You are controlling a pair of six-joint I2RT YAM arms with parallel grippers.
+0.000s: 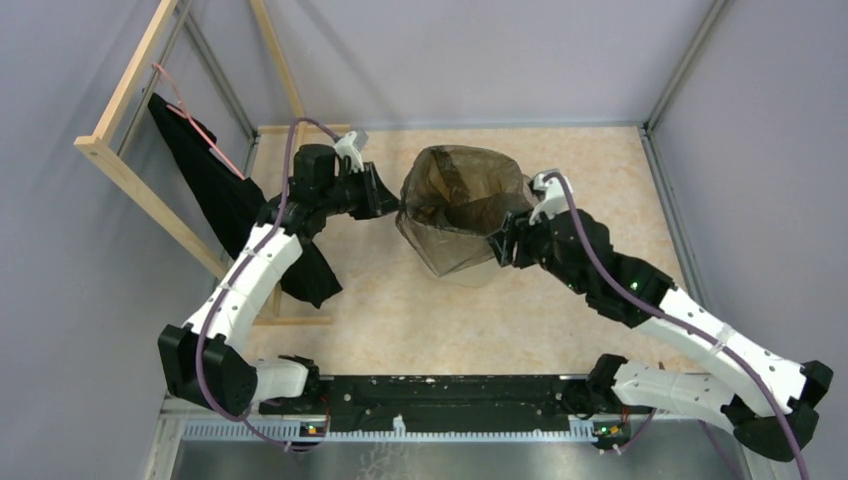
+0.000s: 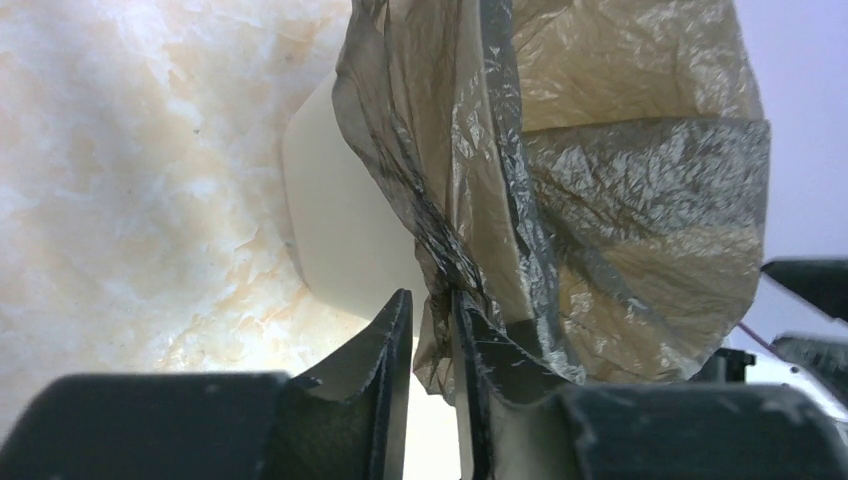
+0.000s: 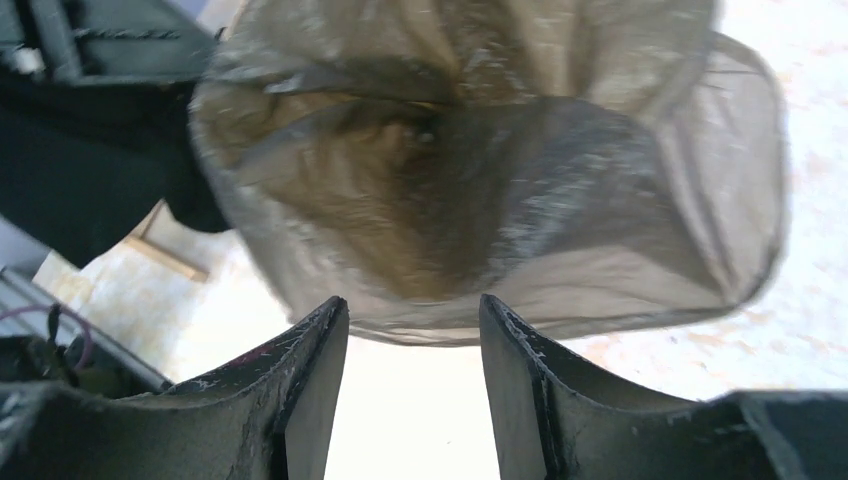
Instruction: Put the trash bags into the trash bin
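Observation:
The thin brown-black trash bag (image 1: 462, 200) is spread open over the cream trash bin (image 1: 480, 272) at the middle of the table, its film draped down the outside. My left gripper (image 1: 393, 207) is at the bag's left edge. In the left wrist view its jaws (image 2: 430, 300) stand a narrow gap apart, with a bunched fold of the bag (image 2: 600, 200) against the right finger and the bin wall (image 2: 340, 220) behind. My right gripper (image 1: 497, 245) is at the bin's near right side. It is open (image 3: 412, 310) and empty, the bag's mouth (image 3: 480, 190) just beyond its tips.
A matte black cloth (image 1: 225, 200) hangs on a wooden frame (image 1: 120, 165) at the left, close behind the left arm. Grey walls enclose the table on three sides. The arm bases and a black rail (image 1: 450, 390) are at the near edge.

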